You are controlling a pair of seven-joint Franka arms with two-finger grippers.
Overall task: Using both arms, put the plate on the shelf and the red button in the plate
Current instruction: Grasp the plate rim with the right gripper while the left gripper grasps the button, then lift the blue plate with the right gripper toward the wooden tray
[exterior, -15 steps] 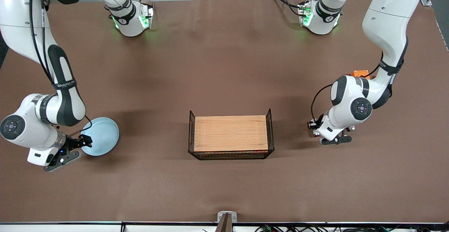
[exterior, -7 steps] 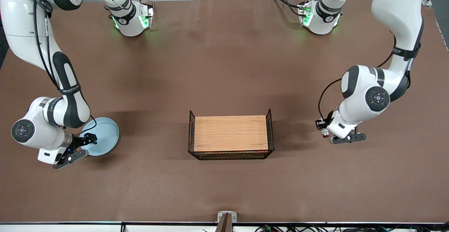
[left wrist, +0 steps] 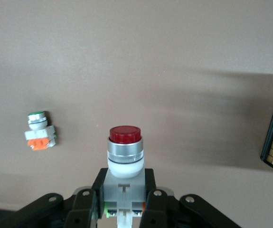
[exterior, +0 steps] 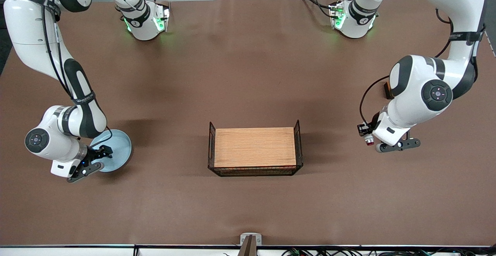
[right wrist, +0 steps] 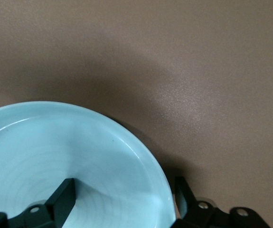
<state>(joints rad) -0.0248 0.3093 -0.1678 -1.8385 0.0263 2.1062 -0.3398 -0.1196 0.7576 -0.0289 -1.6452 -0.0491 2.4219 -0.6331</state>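
I see right gripper closing on plate rim, lower left of frame. Left gripper grasping red button mid right, above bench, beside rack.

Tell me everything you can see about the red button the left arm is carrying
The red button is a small elongated push-button piece: a round, glossy dark-red cap on top, a ribbed silver metal collar under it, then a white plastic neck and a pale grey block body with a bit of orange low at one edge. The left gripper is shut on that block, one finger on each side, cap pointing away from the wrist. It hangs in the air over the brown table, toward the left arm's end, touching nothing else.
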